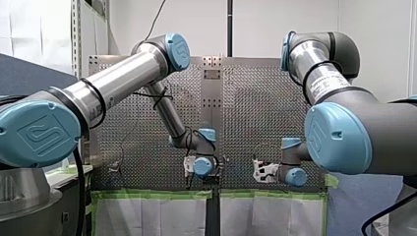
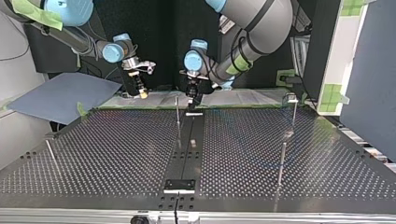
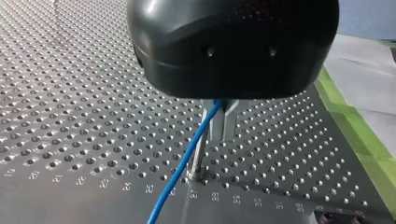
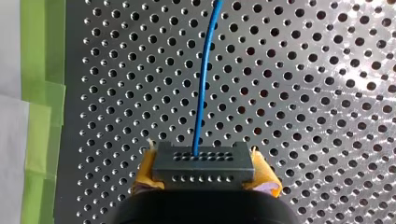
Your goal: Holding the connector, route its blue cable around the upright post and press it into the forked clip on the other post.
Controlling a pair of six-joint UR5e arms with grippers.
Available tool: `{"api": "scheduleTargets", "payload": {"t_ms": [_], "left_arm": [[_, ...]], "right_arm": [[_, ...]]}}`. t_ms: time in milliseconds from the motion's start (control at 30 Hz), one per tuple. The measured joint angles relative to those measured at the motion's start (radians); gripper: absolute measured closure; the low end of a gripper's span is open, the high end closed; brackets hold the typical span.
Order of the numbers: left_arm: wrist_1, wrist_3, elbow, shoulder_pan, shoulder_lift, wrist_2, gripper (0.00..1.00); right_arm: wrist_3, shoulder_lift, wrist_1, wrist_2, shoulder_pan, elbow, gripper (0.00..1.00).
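Your right gripper's yellow pads are clamped on the dark grey rectangular connector, at the perforated metal table's near edge, probably to steer the blue cable. The connector's long axis spans the pads. Its cable points straight ahead, passing beside the slim metal post at the left gripper, whose hold I cannot tell.

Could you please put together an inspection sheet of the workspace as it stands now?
Surface: perforated table, green tape along one edge.
Job's things: connector held by my right gripper; upright post just ahead of my left gripper; clip post at the top view's right, blue cable seen at it.
Clutter: nothing seen.
Grippers: right shut on the connector, with yellow pads; left black, close above the upright post.
Cables: blue cable leaves the connector, crosses the table and runs up beside the upright post to my left gripper.
Surroundings: blue-grey sheet at the top view's left.
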Motion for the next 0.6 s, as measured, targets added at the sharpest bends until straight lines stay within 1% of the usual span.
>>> {"api": "scheduleTargets", "payload": {"t_ms": [200,400,600], "left_arm": [[-0.016,0.0,0.015,0.005,0.0,0.001,1.0],[-0.024,0.0,0.025,0.013,0.0,0.004,1.0],[-0.028,0.0,0.032,0.019,-0.001,0.008,1.0]], "right_arm": [[0.006,0.0,0.009,0.005,-0.001,-0.016,0.98],[0.009,0.0,0.039,0.012,-0.003,-0.043,0.98],[0.022,0.0,0.046,0.014,-0.008,-0.064,0.98]]}}
